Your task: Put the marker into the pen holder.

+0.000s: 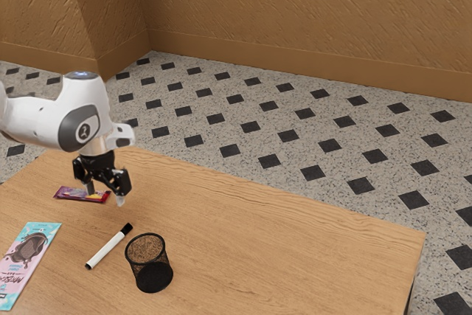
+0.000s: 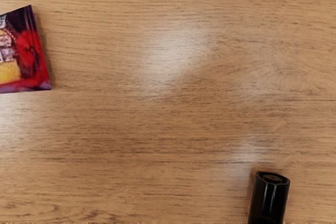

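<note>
White and black, a marker (image 1: 108,248) lies on its side on a wood-topped table (image 1: 243,234), its black cap (image 1: 128,227) toward the gripper and its other end pointing away. Just beside it stands a black mesh pen holder (image 1: 154,279), upright, its round mouth facing up; the marker is outside the holder, the two of them apart.

A white robot arm (image 1: 44,119) reaches in from the exterior view's left, its black gripper (image 1: 105,195) pointing down over the table near a purple and red packet (image 1: 65,193). The jaws stand released, the two fingers spread apart with nothing clasped between them. How high the fingertips hang above the wood is hard to judge from this angle.

The wrist view catches the marker's cap end and one corner of the purple and red packet, well apart on the grain.

A flat teal and pink packet (image 1: 38,245) with a dark printed picture lies nearer the exterior view's lower left corner. Beyond the table, a speckled grey floor (image 1: 295,116) set with black diamonds meets textured tan walls (image 1: 295,5).
</note>
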Tool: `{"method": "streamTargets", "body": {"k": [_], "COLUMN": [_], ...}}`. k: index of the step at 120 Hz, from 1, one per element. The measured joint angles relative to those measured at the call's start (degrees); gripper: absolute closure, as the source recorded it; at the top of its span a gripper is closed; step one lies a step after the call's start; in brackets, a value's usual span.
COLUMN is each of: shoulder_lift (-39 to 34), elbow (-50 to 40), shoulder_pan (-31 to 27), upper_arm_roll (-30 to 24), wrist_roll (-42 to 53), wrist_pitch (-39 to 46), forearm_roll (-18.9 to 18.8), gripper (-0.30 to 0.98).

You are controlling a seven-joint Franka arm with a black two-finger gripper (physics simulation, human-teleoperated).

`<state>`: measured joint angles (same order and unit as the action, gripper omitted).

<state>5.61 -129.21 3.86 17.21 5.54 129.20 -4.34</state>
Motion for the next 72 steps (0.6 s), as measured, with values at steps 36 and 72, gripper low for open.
{"method": "streamTargets", "body": {"k": [36, 72], "shoulder_lift": [-3.68, -3.97], "elbow": [-9.91, -13.24], "shoulder_pan": [0.23, 0.72], "upper_arm_roll": [-1.27, -2.31], "wrist_roll": [2.61, 6.59], "wrist_pitch": [6.40, 11.10], "forearm_roll": [-0.17, -0.64], "gripper": [0.00, 0.00]}}
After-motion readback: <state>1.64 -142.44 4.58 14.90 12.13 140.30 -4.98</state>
